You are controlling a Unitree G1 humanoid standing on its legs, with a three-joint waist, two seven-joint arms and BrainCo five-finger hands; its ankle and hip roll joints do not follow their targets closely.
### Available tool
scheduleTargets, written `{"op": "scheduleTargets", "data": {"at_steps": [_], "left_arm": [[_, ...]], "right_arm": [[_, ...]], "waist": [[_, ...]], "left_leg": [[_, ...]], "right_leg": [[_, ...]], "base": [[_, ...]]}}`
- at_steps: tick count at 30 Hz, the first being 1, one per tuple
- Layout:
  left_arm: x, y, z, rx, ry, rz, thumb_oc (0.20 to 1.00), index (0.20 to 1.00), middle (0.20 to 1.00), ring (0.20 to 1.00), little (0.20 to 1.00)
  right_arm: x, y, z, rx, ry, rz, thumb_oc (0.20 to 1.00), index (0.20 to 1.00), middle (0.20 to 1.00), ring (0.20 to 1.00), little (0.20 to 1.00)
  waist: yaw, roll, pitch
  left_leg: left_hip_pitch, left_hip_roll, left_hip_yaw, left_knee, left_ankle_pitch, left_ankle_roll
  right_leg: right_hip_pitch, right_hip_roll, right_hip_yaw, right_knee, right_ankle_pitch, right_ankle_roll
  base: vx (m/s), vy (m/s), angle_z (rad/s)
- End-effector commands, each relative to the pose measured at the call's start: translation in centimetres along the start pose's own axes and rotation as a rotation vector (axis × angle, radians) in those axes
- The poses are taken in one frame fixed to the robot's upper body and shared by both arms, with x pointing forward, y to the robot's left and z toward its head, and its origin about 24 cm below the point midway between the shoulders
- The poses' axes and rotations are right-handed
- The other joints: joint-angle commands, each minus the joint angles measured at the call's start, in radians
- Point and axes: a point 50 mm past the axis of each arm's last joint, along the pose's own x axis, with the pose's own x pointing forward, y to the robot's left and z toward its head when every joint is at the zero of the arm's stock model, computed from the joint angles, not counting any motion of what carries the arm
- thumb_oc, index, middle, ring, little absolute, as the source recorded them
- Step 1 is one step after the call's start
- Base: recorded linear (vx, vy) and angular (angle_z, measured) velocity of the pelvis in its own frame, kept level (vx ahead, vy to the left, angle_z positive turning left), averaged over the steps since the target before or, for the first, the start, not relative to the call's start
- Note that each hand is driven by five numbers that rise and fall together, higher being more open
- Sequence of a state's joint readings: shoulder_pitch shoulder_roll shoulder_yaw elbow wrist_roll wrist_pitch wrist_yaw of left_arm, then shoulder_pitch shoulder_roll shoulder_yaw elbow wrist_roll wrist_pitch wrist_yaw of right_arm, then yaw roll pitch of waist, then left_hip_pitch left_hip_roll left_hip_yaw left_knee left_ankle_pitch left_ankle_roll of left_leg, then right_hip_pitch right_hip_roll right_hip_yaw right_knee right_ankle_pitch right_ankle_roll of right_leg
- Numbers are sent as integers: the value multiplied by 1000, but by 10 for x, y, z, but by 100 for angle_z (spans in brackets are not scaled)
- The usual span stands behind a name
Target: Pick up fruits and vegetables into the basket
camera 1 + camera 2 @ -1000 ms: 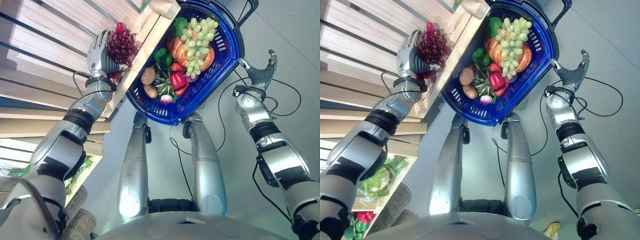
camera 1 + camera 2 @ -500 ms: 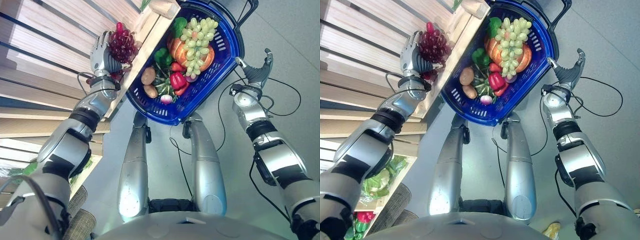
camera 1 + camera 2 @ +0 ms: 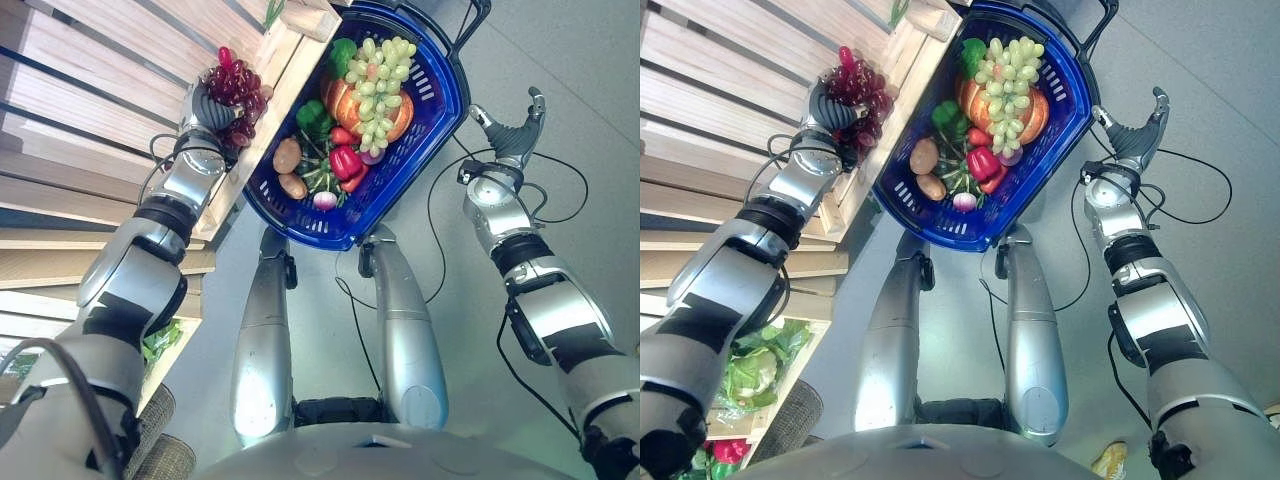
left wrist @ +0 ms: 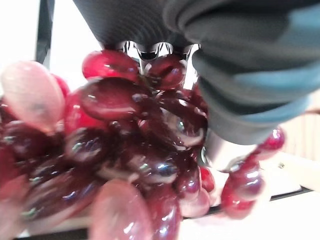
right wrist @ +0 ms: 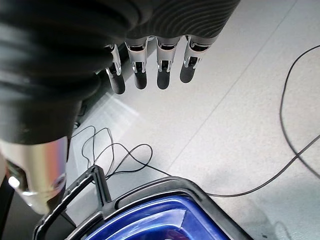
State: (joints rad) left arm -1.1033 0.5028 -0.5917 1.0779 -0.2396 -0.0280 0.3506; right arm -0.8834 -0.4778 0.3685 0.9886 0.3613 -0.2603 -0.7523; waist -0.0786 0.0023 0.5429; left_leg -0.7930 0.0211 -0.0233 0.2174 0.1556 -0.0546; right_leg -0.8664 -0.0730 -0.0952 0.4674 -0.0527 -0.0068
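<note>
Our left hand (image 3: pixel 207 112) clutches the red grapes (image 3: pixel 235 88) at the shelf (image 3: pixel 120 95); our right hand (image 3: pixel 512 130) hangs released beside the basket (image 3: pixel 440 105).

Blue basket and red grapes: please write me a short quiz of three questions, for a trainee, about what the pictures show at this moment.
1. True or false: the left hand is closed on the red grapes.
2. Which of these lies in the blue basket? A. green grapes B. a banana C. a lemon
3. Fill in: the right hand is beside the basket, its fingers ____ and holding nothing.

Key
1. True. The left wrist view shows the red bunch right against the hand.
2. A. They lie on the orange pumpkin, near a red pepper and two potatoes.
3. Straight.
</note>
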Motion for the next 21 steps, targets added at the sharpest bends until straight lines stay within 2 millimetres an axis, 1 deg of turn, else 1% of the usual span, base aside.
{"op": "scheduleTargets", "data": {"at_steps": [1,13,17,19,21], "left_arm": [[-14,-40,-14,-138,68,-165,200,200,200,200,200],[-16,-44,-20,-172,80,-186,200,200,200,200,200],[-18,-47,-20,-249,81,-203,200,200,200,200,200],[-18,-47,-18,-346,75,-211,200,200,200,200,200],[-17,-42,-11,-546,27,-212,200,200,200,200,200]], "right_arm": [[-2,5,5,16,-20,5,1000,1000,1000,1000,1000],[-4,5,1,20,-16,-1,1000,1000,1000,1000,1000],[-6,6,1,20,-16,4,1000,1000,1000,1000,1000],[-5,7,1,19,-15,6,1000,1000,1000,1000,1000],[-7,5,-2,20,-13,5,1000,1000,1000,1000,1000]], "waist": [[2,-25,-23],[2,-24,-23],[2,-24,-23],[2,-23,-23],[5,-20,-23]], "left_leg": [[15,-39,31,106,-138,9],[10,-41,28,109,-143,9],[8,-41,28,108,-142,9],[8,-41,28,110,-142,10],[8,-42,26,117,-145,11]], "right_leg": [[47,67,29,-125,84,95],[43,65,30,-127,82,95],[43,66,30,-126,81,94],[41,67,32,-123,80,92],[41,67,32,-113,74,91]], "base": [[0,0,0],[0,0,0],[0,0,0],[0,0,0],[0,0,0]]}}
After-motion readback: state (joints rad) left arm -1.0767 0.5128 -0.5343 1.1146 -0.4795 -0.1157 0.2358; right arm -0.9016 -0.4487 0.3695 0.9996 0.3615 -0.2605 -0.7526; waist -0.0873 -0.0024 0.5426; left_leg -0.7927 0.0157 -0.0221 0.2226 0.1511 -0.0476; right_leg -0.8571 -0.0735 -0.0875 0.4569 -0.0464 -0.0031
